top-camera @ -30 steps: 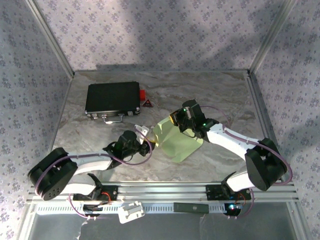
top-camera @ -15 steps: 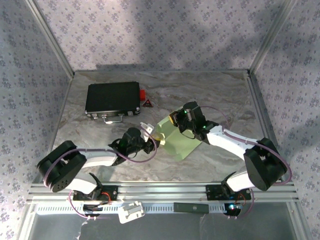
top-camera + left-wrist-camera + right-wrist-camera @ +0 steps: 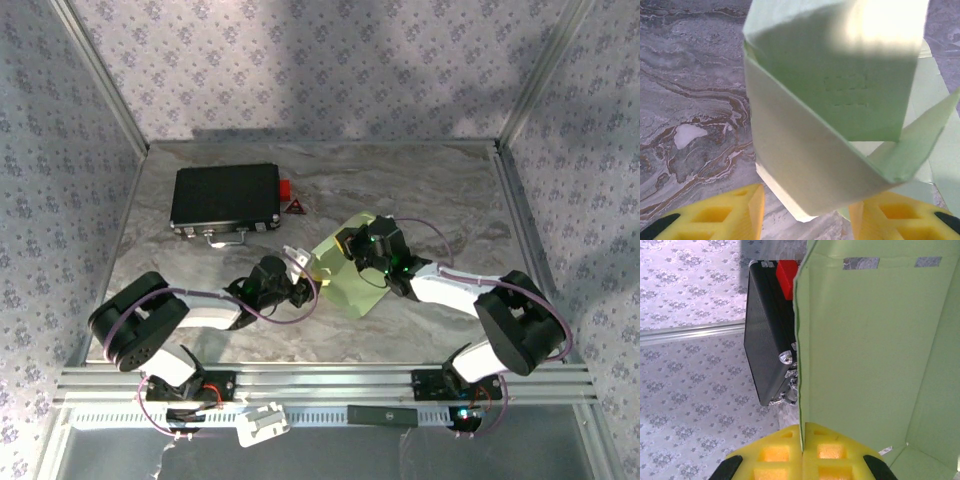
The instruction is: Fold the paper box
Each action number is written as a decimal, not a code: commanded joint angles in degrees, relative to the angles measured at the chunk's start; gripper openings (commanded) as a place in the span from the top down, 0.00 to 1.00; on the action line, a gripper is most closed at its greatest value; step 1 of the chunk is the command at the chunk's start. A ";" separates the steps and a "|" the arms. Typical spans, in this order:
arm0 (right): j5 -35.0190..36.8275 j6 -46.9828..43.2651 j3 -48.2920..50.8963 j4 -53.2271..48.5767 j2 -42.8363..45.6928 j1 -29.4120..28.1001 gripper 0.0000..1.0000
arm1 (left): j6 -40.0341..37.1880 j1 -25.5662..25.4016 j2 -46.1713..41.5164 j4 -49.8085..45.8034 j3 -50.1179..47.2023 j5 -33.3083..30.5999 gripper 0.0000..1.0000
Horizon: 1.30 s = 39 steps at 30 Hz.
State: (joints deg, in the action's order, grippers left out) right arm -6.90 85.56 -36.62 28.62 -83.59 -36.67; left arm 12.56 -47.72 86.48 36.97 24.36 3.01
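Left wrist view, bottom of frame: my left gripper (image 3: 807, 210) stands part open, yellow fingers (image 3: 735, 212) apart, clamping nothing. A folded corner of the paper box (image 3: 830, 100) hangs just beyond the gap; contact with the right-hand finger cannot be judged. Marble table (image 3: 690, 75) lies beyond.

Right wrist view, bottom centre: my right gripper (image 3: 802, 440) is closed, pinching the edge of an upright pale green panel of the paper box (image 3: 875, 340). Past that edge, upper left, lie a black case (image 3: 770, 340) and a red object (image 3: 787, 272).

Overhead view: the box (image 3: 345, 275) sits centre frame between both grippers.
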 commanded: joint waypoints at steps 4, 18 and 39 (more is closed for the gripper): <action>-0.47 -4.31 3.14 5.20 -0.85 -0.19 1.00 | 1.11 -0.80 1.20 4.19 1.52 -2.31 0.52; 1.07 -8.75 6.32 12.59 -2.70 -0.96 1.00 | 2.71 -2.99 3.42 7.48 2.75 -7.44 0.57; 5.03 -6.58 9.47 28.68 -10.78 -3.41 1.00 | 7.57 -4.68 7.25 11.20 5.04 -14.70 0.62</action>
State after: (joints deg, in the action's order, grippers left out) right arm -1.89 78.87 -28.10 58.04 -92.71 -38.81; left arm 19.07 -51.48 93.03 43.79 26.92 -8.82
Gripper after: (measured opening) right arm 0.051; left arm 0.379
